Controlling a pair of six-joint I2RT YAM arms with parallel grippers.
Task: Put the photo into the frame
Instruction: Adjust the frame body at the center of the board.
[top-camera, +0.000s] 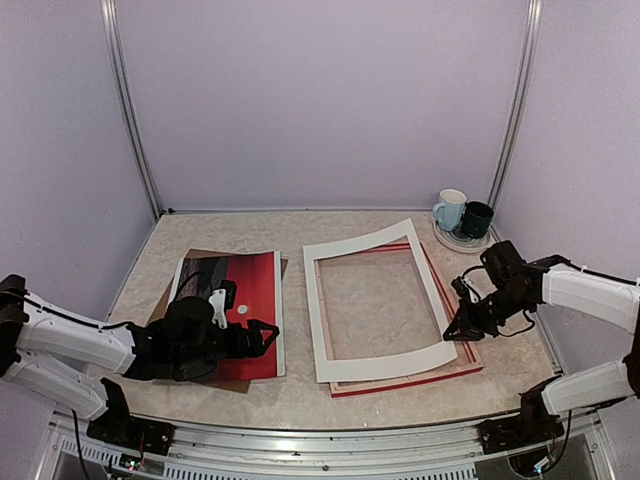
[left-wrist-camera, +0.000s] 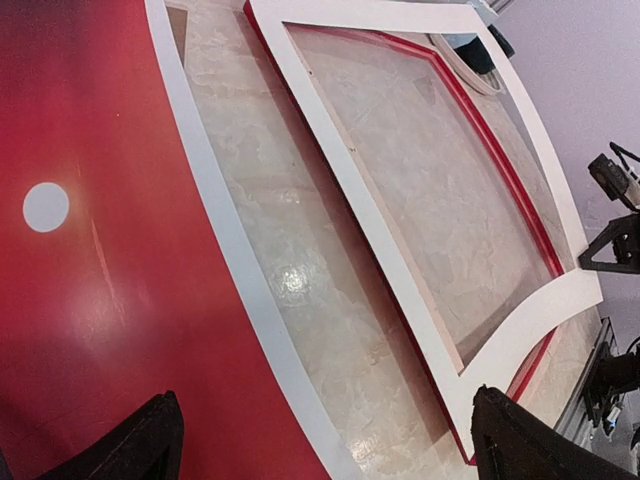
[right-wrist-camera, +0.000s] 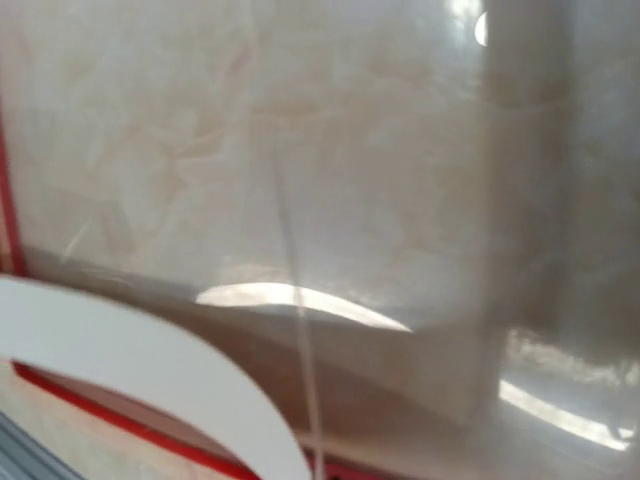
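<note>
- Left end effector (top-camera: 257, 335) spread wide over red sunset photo print's (top-camera: 255, 285) near-right corner; it belongs to the left arm.
- Thin red wooden frame (top-camera: 410, 378) lies to its right, long axis fore-aft.
- Right end effector (top-camera: 462, 326) pressed together at frame's right edge.

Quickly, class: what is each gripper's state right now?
Left gripper: open, holding nothing, over the photo.
Right gripper: shut; holding the white mat's right edge.
</note>
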